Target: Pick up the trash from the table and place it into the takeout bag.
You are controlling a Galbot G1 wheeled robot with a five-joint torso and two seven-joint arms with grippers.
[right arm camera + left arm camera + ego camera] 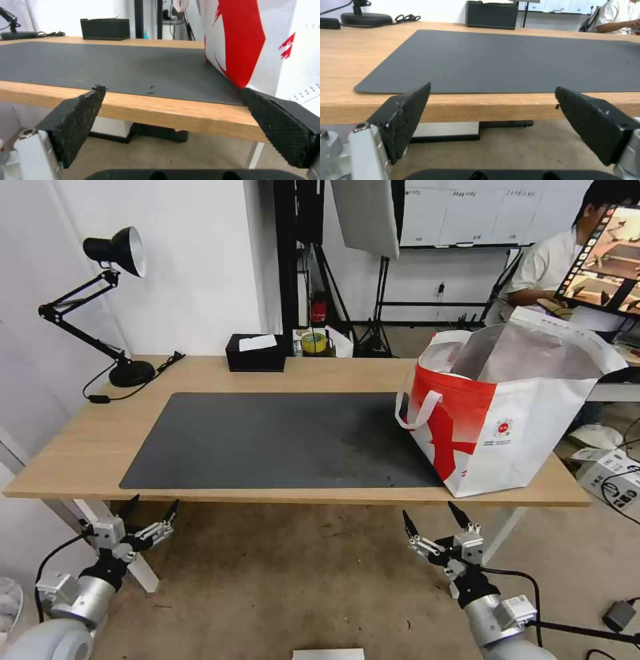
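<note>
While 2 hands, left hand [152,508] and right hand [431,517], gape empty, 1 takeout bag [513,433] stands on 1 table [80,447].

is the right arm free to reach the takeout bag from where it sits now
Probably yes: the right end effector, fingers apart, hangs below the table edge, with the takeout bag just above and nothing between.

Bag [527,447] interior mostly hidden by its walls; contents couldn't be told. Small print under bag's round logo [504,428] too tiny to read. Bag cut off by top & side edges in right wrist view. Counter [80,447] legs mostly hidden under its top. Tape roll [314,342] to the right of tissue box [255,355].
</note>
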